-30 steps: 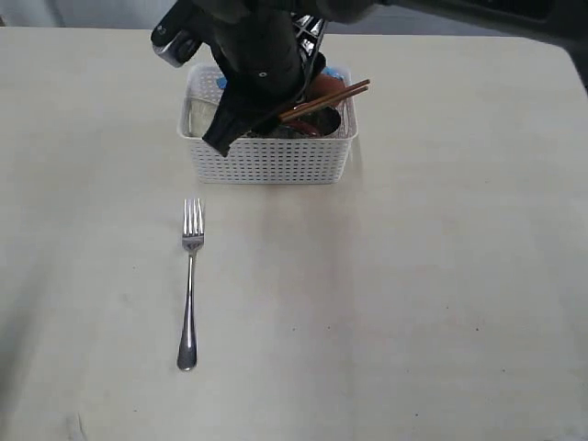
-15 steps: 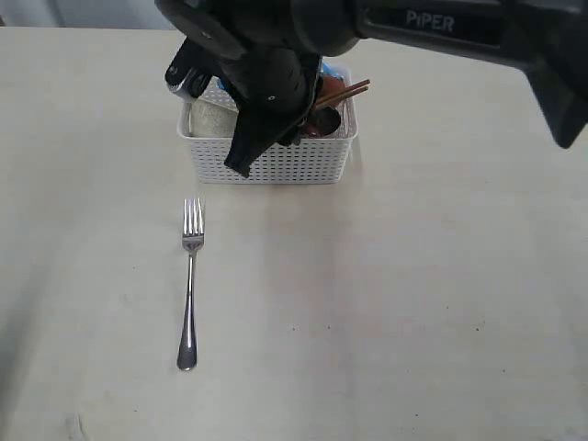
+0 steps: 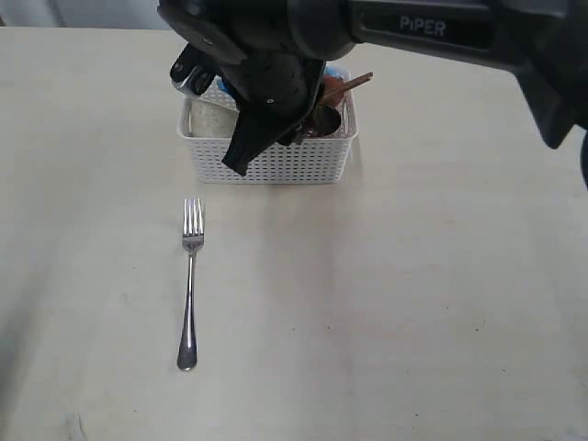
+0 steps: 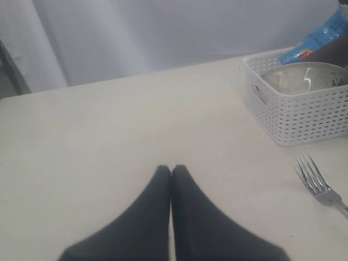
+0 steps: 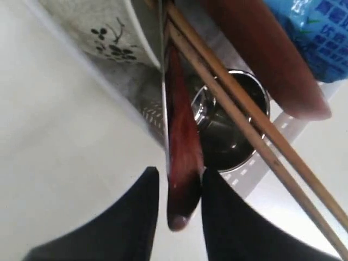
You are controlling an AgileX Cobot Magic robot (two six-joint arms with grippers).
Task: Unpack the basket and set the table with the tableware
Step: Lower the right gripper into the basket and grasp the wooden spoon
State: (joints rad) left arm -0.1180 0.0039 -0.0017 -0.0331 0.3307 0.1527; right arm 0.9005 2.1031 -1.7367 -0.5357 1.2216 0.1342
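1. My right gripper (image 5: 179, 187) is part open around the handle of the dark red wooden spoon (image 5: 182, 136), which leans inside the white perforated plastic basket (image 3: 276, 161) on the pale beige table (image 3: 413, 276).
2. My left gripper (image 4: 172, 173) is clenched on nothing, over bare table near the basket.
3. In the basket I count one spoon, two wooden chopsticks (image 5: 244, 125), one steel cup (image 5: 223, 144) and one pale patterned bowl (image 5: 92, 27).
4. One steel fork (image 3: 190, 276) lies on the table, apart from the basket.
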